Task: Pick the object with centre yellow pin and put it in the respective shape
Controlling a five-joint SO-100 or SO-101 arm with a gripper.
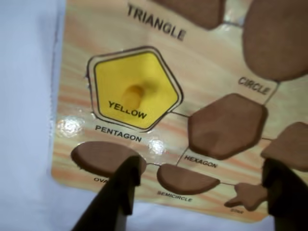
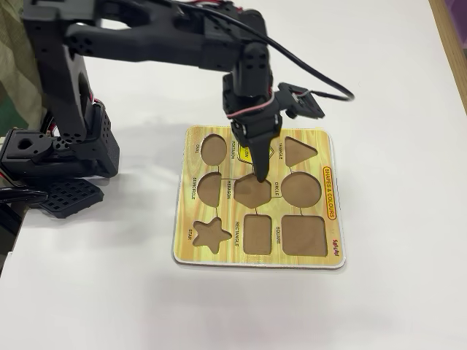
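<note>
The yellow pentagon piece (image 1: 134, 89), marked YELLOW and with a blurred knob at its middle, lies inside the pentagon recess (image 1: 92, 65) of the wood-grain board (image 1: 207, 67), above the label PENTAGON. My gripper (image 1: 202, 166) is open, with nothing between its dark fingers (image 1: 120, 187). It hangs over the board, apart from the piece. In the fixed view the gripper (image 2: 257, 166) points down over the board's (image 2: 328, 248) upper middle. It hides most of the yellow piece (image 2: 265, 152).
Empty brown recesses surround the piece: hexagon (image 1: 226, 125), triangle (image 1: 197, 9), circle (image 1: 279, 38), oval (image 1: 98, 156), semicircle (image 1: 185, 178), star (image 1: 248, 195). The board lies on a white table (image 2: 394, 109). The arm's base (image 2: 62, 153) stands left of the board.
</note>
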